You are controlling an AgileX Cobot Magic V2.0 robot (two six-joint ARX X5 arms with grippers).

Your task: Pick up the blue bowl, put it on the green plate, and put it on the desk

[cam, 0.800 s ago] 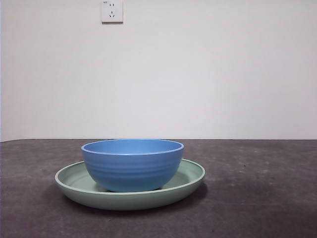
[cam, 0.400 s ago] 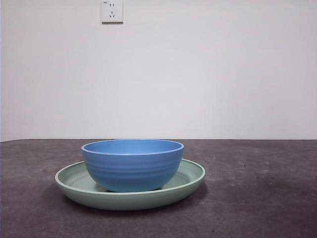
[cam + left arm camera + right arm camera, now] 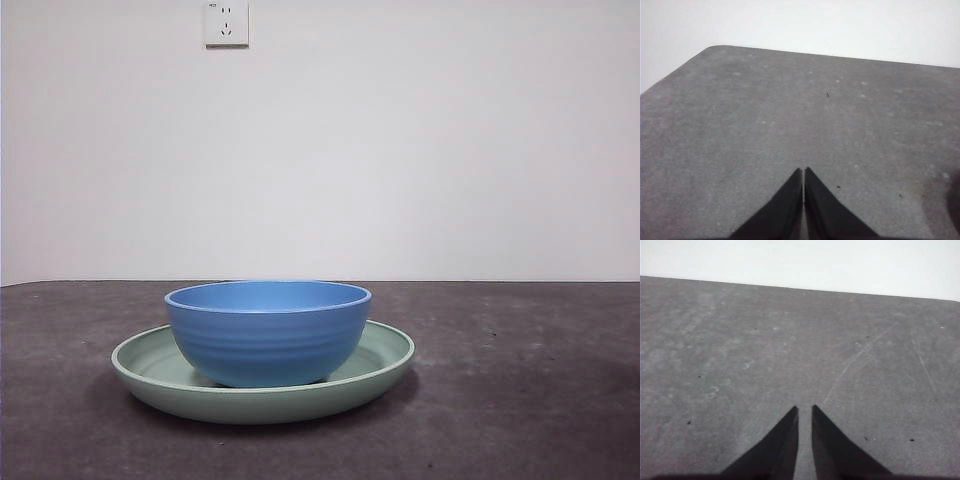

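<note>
The blue bowl (image 3: 267, 335) stands upright inside the green plate (image 3: 388, 362), which rests on the desk (image 3: 530, 400) left of centre in the front view. Neither gripper shows in that view. In the left wrist view my left gripper (image 3: 803, 170) hangs over bare desk (image 3: 790, 115), its jaws pressed together and holding nothing. In the right wrist view my right gripper (image 3: 804, 408) is also over bare desk (image 3: 790, 350), its jaws drawn together with only a thin slit between them, and it holds nothing. The bowl and plate are out of both wrist views.
A white wall with a power socket (image 3: 226, 22) stands behind the desk. The desk's rounded far corner (image 3: 715, 48) shows in the left wrist view. Open desk surface lies to the right of the plate.
</note>
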